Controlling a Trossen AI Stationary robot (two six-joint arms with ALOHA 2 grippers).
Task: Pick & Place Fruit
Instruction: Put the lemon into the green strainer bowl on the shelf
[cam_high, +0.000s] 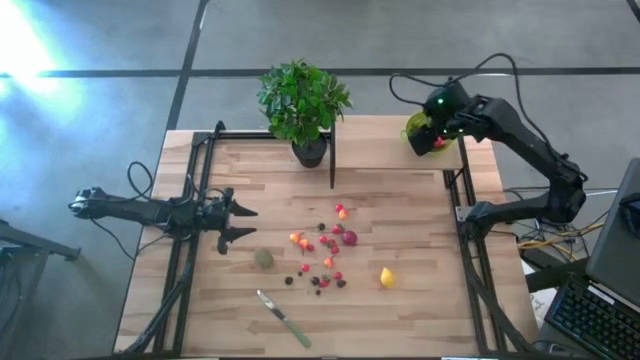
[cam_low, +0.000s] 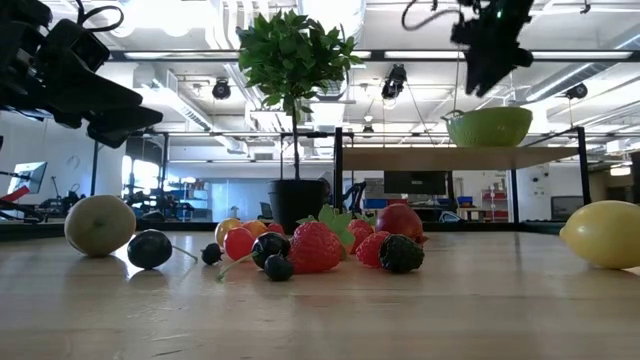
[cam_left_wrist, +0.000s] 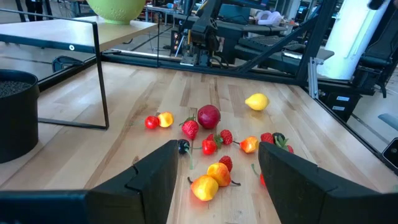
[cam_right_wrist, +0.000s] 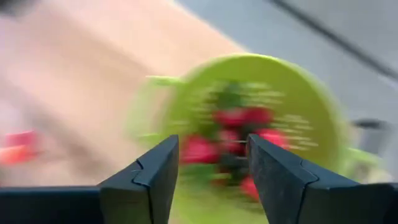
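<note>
Fruit (cam_low: 318, 247) lies closest to the low cam: strawberries, dark berries, cherries in a loose cluster mid-table, w/ kiwi (cam_high: 263, 258) off to the left side of the cluster and lemon (cam_high: 386, 277) to the right, both apart from it. More red fruit sits in the bowl (cam_high: 420, 130) on the raised shelf at the far right corner. Right gripper (cam_right_wrist: 211, 163) hangs just above the bowl, fingers parted, nothing between them. Left gripper (cam_high: 243, 222) hovers at the table's left side, near the kiwi, pointing at the cluster, jaws apart, empty. Knife (cam_high: 284, 319) lies near the front edge, plant (cam_high: 303, 105) at the back. No readable writing or labels anywhere.
</note>
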